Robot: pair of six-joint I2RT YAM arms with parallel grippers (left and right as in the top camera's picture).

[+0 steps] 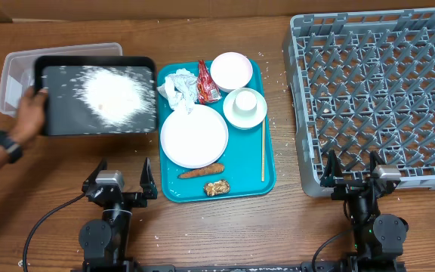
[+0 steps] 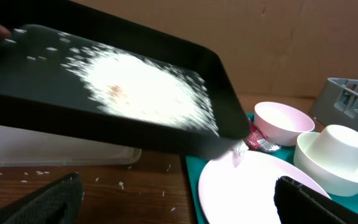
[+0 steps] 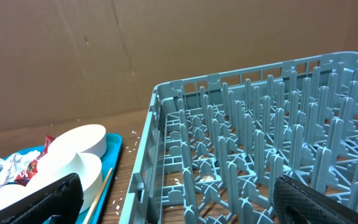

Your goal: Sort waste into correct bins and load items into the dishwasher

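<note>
A person's hand point(image 1: 27, 113) holds the black tray point(image 1: 97, 94), speckled with rice, partly over the clear tub point(image 1: 17, 72); in the left wrist view this black tray point(image 2: 123, 81) hangs tilted above the table. On the teal tray point(image 1: 248, 177) lie the napkin point(image 1: 178, 87), red wrapper point(image 1: 207, 81), pink bowl point(image 1: 231, 70), white cup point(image 1: 245, 104) inside the white bowl point(image 1: 245, 119), plate point(image 1: 194, 136), carrot stick point(image 1: 201, 172) and brown lump point(image 1: 217, 187). The grey dish rack point(image 1: 376, 98) stands on the right. My left gripper point(image 1: 119, 185) and right gripper point(image 1: 352, 180) are open and hold nothing.
A wooden chopstick point(image 1: 263, 147) lies along the teal tray's right side. Loose rice grains dot the table by the left gripper point(image 2: 179, 205). The right gripper point(image 3: 173, 202) faces the rack's near left corner point(image 3: 160, 143). A cardboard wall stands behind.
</note>
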